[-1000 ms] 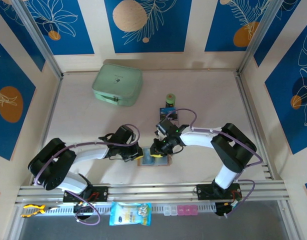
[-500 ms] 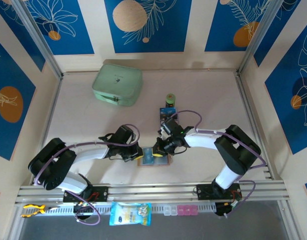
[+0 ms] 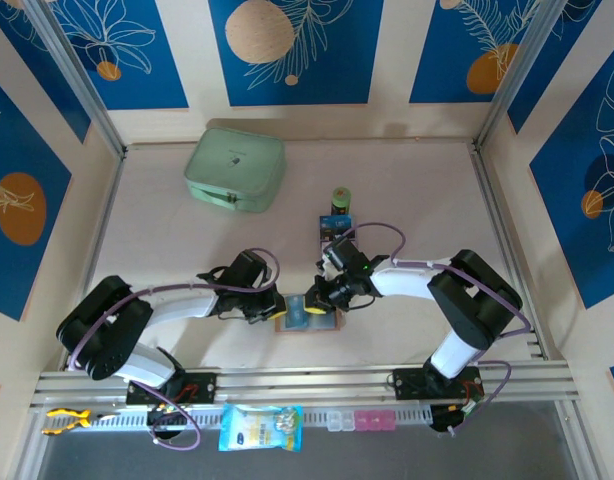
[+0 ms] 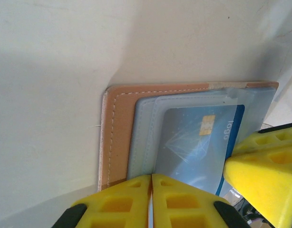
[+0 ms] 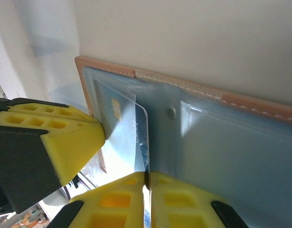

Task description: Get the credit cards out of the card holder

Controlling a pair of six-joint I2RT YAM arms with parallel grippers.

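Two pincers shut: right pincer (image 5: pixel 146 176) nips the blue card (image 5: pixel 128 127) by its edge, so pull flat and slow while left pincer (image 4: pixel 150 179) pins the card holder (image 4: pixel 117 135) down.

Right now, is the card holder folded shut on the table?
No, the card holder lies spread open, its pale blue inner panels facing up with a blue card showing.

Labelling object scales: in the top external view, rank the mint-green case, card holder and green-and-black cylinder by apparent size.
1. mint-green case, clearly largest
2. card holder, though partly hidden
3. green-and-black cylinder, smallest
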